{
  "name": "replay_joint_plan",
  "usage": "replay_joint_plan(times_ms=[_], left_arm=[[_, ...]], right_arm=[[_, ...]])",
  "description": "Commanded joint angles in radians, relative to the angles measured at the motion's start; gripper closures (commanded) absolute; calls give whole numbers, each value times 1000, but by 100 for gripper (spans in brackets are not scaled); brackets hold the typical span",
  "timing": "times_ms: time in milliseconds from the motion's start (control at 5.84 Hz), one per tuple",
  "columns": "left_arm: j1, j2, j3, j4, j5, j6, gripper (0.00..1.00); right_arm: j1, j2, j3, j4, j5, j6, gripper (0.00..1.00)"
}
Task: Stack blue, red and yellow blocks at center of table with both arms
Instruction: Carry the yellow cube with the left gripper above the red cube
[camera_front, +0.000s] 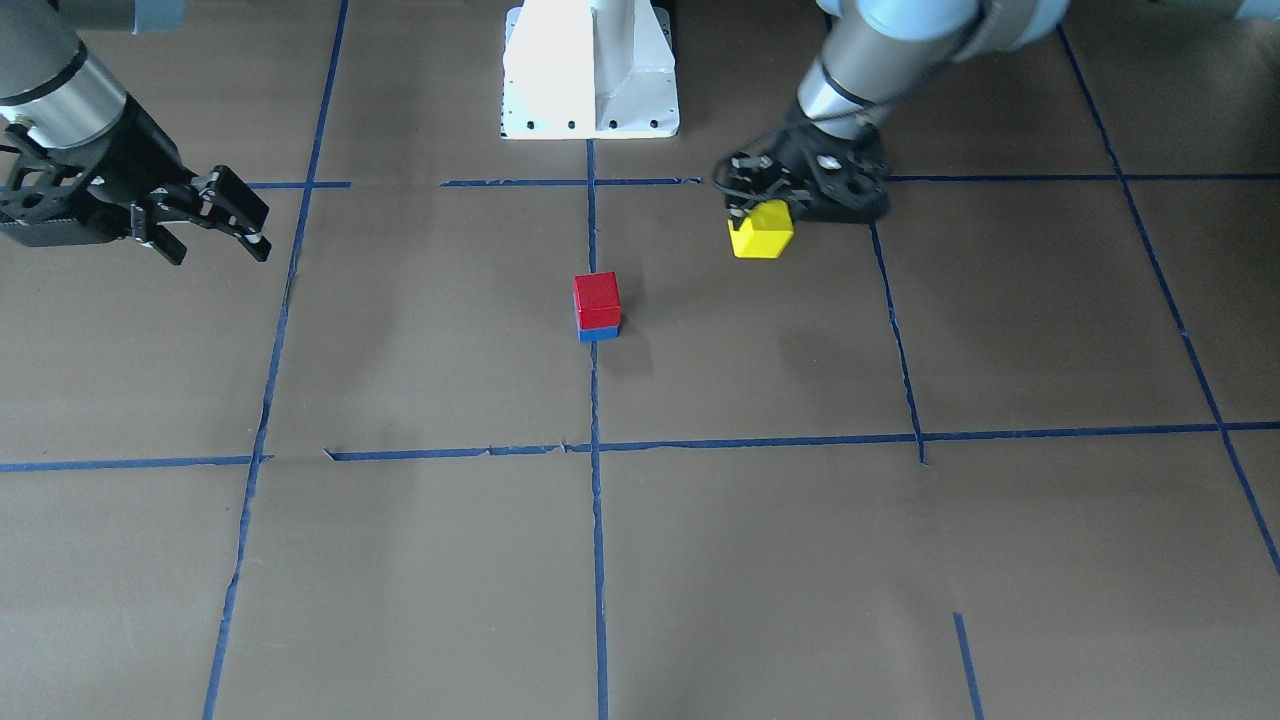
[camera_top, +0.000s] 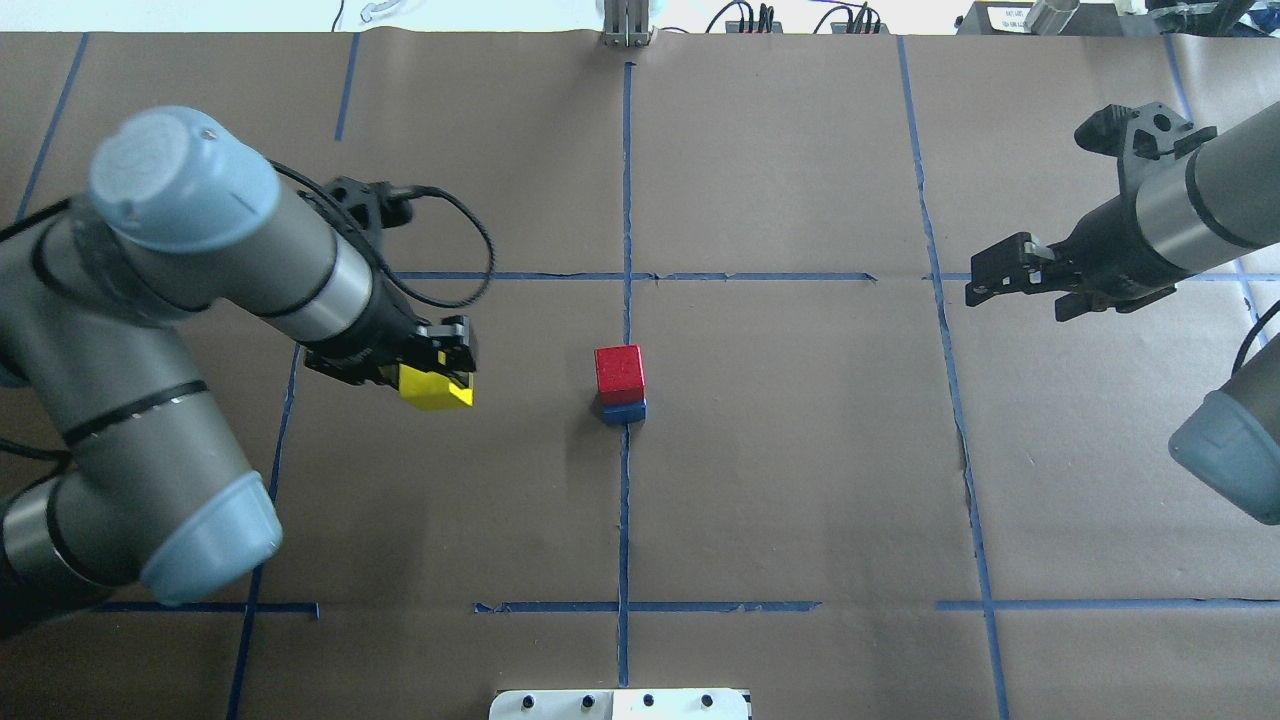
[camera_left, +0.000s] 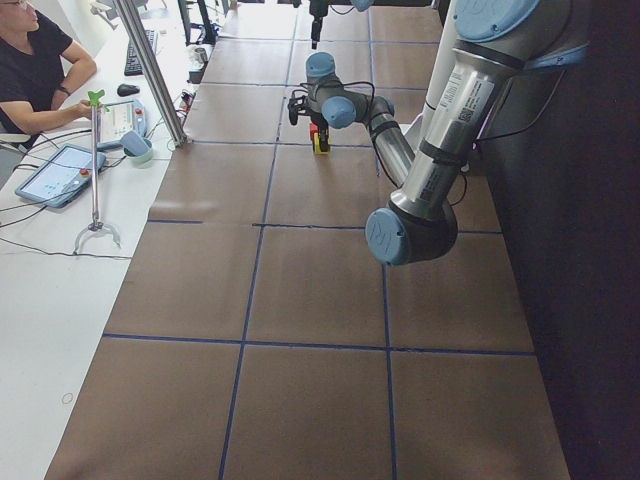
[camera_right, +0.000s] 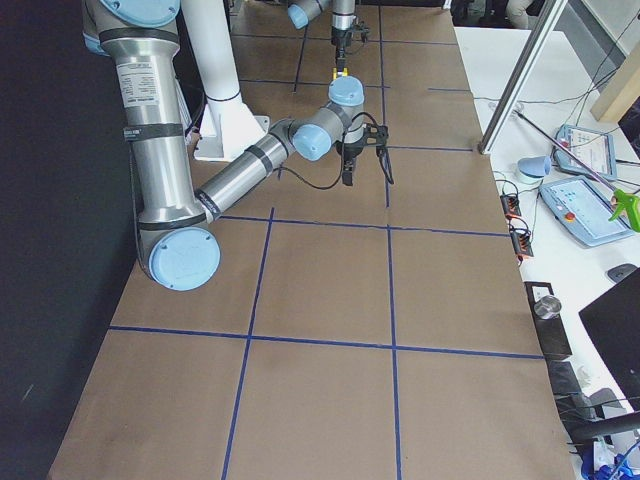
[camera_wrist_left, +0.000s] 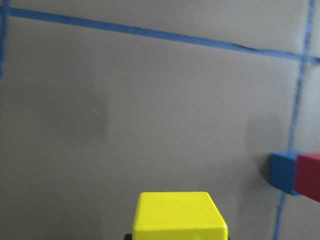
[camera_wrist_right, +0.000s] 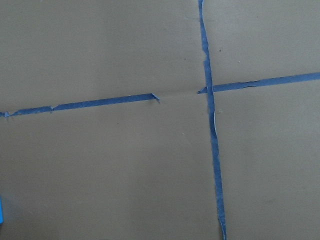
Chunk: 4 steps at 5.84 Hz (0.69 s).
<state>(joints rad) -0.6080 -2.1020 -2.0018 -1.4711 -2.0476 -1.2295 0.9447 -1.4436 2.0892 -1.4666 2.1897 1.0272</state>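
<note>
A red block (camera_front: 597, 298) sits on a blue block (camera_front: 598, 333) at the table's center, on the middle tape line; the pair also shows in the overhead view, red block (camera_top: 620, 372) over blue block (camera_top: 624, 411). My left gripper (camera_top: 443, 368) is shut on the yellow block (camera_top: 435, 388), left of the stack and apart from it. The left wrist view shows the yellow block (camera_wrist_left: 177, 215) at the bottom and the stack's blue block (camera_wrist_left: 283, 172) at the right edge. My right gripper (camera_top: 985, 280) is open and empty, far right of the stack.
Blue tape lines (camera_top: 626, 200) divide the brown table into squares. The robot's white base (camera_front: 590, 70) stands at the table's near edge. An operator (camera_left: 30, 70) sits at a side desk with tablets beyond the far edge.
</note>
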Motion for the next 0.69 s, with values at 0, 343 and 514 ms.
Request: replay_joint_plan(times_ms=[0,343,514], left_arm=[[123,-162,85,100,144,-65,100],[123,-291,233,97,145,-93,100],[123,-302,250,94,182,-91,100]], right_arm=[[35,-53,18,2,15,-58,0],[46,-86,31,2,15,-72,0],[45,-84,31,2,15,-76,0]])
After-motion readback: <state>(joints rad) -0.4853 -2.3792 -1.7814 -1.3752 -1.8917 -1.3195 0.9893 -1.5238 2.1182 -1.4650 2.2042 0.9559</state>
